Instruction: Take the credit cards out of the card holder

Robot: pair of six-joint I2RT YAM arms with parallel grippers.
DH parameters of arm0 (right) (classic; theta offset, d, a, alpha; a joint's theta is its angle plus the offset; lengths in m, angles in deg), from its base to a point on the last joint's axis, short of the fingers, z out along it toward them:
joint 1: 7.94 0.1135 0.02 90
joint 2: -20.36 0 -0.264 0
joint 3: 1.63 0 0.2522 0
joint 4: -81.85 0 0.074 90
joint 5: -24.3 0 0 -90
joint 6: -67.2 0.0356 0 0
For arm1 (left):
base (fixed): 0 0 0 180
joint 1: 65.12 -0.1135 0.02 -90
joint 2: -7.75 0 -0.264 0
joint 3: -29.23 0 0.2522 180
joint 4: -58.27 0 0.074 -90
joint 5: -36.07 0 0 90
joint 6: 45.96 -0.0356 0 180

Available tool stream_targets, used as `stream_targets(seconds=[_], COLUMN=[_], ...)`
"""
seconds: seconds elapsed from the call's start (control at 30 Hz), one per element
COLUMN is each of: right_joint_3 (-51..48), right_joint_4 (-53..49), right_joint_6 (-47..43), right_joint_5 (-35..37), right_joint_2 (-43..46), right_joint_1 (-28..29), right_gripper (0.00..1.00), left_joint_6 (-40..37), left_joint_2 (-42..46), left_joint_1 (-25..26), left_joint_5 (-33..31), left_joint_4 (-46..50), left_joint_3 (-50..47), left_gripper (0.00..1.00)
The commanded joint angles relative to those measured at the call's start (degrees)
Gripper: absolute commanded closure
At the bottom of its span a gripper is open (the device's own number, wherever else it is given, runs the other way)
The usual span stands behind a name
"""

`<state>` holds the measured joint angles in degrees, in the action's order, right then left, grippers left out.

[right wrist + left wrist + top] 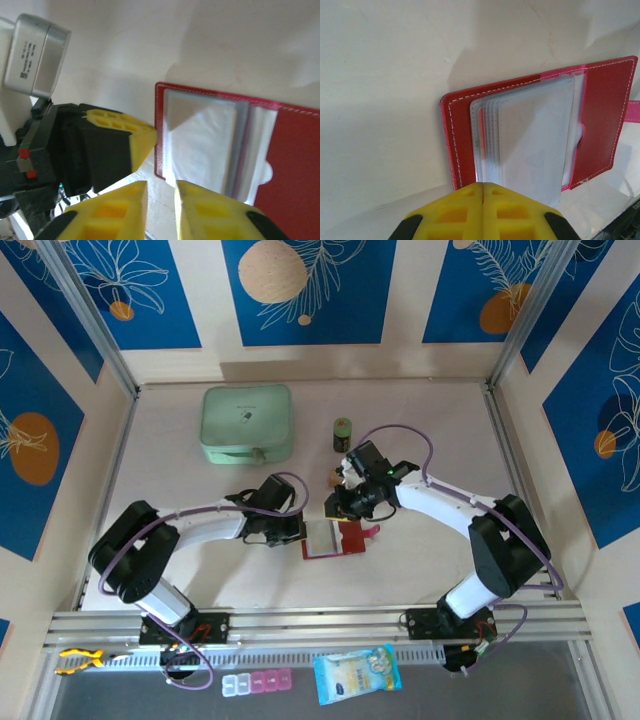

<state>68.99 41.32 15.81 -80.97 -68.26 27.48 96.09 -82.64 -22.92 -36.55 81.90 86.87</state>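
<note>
Left gripper (483, 187) sat pinched together at the card holder (605, 100) edge; right gripper (161, 187) hung slightly apart, empty. Guess pinching a card from the sleeves (535, 140) ahead came next.

Your right claw (160, 210) sits at the near edge, its yellow fingers (210, 215) parted by a narrow gap. Just beyond them the red card holder (295, 165) lies open on the pale worktop (150, 40), its clear sleeves (200, 140) fanned across the left half. The left claw (139, 139) is at the left, its yellow tip against the holder's left edge.
</note>
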Motion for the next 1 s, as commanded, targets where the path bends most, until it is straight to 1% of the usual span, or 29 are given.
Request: stream_targets(seconds=[0.0, 0.07, 0.13, 0.23, 0.33, 0.57, 0.97], right_joint_3=[-0.3, -0.5, -0.6, -1.1, -2.0, -3.2, -3.4], right_joint_4=[1.4, 2.1, 2.5, 2.9, 3.7, 3.8, 5.1], right_joint_6=[2.4, 3.0, 3.5, 4.2, 4.8, 4.4, 3.3], right_joint_5=[-2.6, -3.2, -3.9, -4.2, -4.5, -4.2, -3.3], right_joint_2=[-0.5, -1.0, -1.8, -2.8, -3.4, -5.4, -9.6], right_joint_1=[0.8, 1.2, 1.4, 1.7, 1.8, 1.8, 2.7], right_gripper=[0.73, 0.68, 0.67, 0.73, 0.76, 0.76, 0.76], left_joint_6=[-0.5, -0.7, -0.9, -1.4, -1.7, -1.8, -2.0], left_joint_2=[-1.7, -2.0, -2.3, -2.6, -2.8, -2.4, -2.6], left_joint_1=[0.5, 0.5, 0.5, 0.4, 0.4, 0.4, 0.4], left_joint_5=[-1.1, -1.3, -1.5, -1.9, -2.3, -3.1, -2.5], left_joint_4=[1.2, 1.2, 1.3, 1.6, 1.9, 2.1, 2.7], left_joint_3=[1.1, 1.0, 1.1, 1.4, 1.6, 1.2, 1.6], left_gripper=[0.96, 0.96, 0.96, 0.97, 0.97, 0.97, 0.97])
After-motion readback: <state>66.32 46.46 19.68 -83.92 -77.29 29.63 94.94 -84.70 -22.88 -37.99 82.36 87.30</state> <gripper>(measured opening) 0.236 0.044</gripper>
